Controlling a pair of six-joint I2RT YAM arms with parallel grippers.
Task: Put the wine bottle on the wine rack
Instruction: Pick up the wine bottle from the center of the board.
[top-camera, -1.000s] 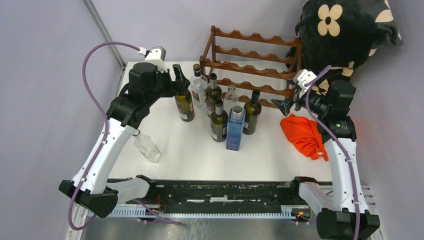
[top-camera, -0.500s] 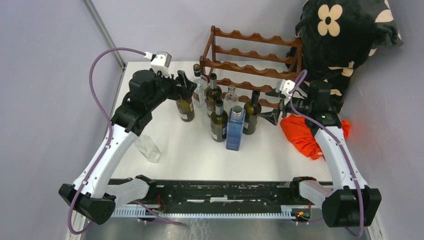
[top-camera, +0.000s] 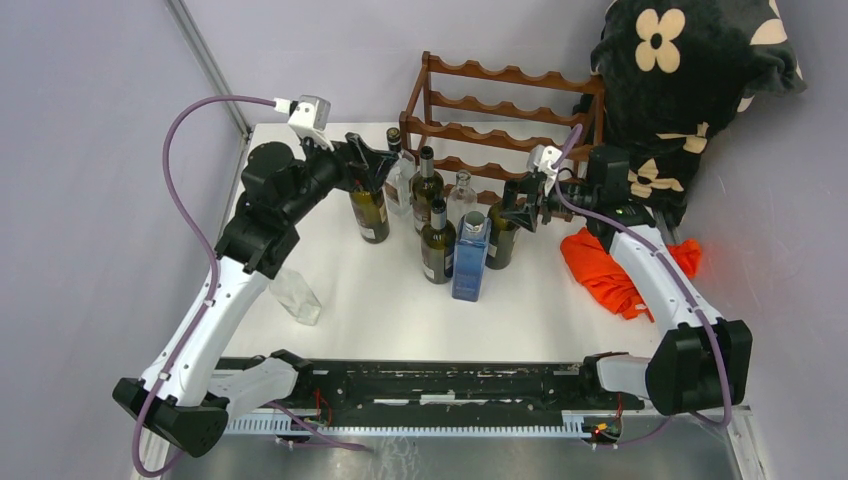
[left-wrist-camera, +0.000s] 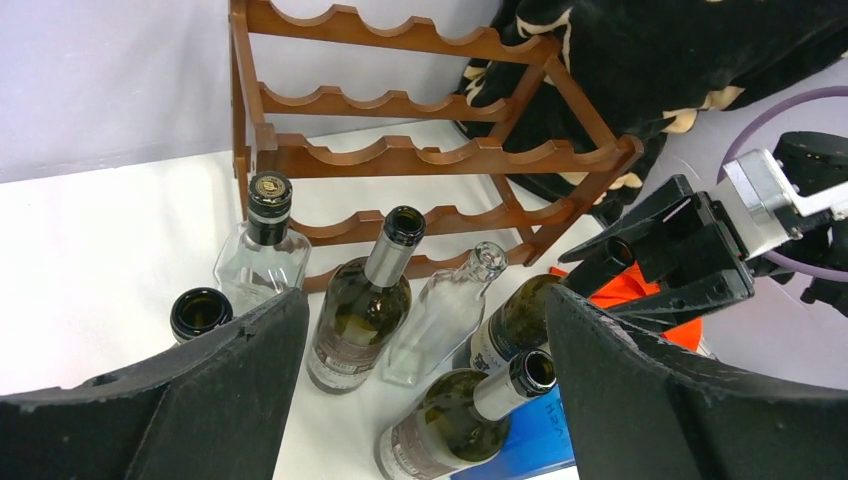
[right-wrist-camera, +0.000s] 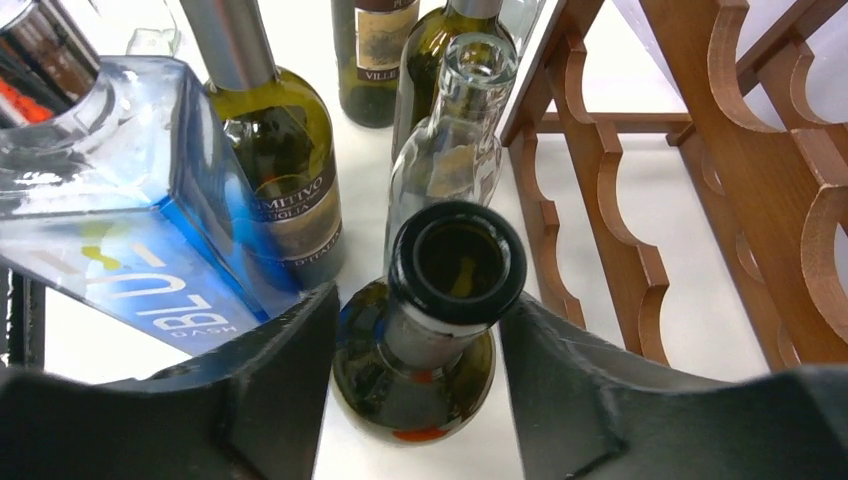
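The wine bottle (top-camera: 503, 238), dark green, stands upright on the desk (top-camera: 390, 310) at the 3 o'clock edge of a group of other bottles (top-camera: 428, 190). It is not on the wine rack (top-camera: 500, 135), which stands just behind it at the desk's 12 o'clock side.

The right gripper (top-camera: 511, 205) reaches in from 3 o'clock and straddles the bottle's neck, jaws half drawn in. They do not yet pinch it.

The left gripper (top-camera: 377, 165) hangs spread wide over the group's 10 o'clock side, holding nothing.

A blue bottle (top-camera: 470, 262) stands just beside the wine bottle at 8 o'clock, and an orange cloth (top-camera: 605, 270) lies at 4 o'clock.
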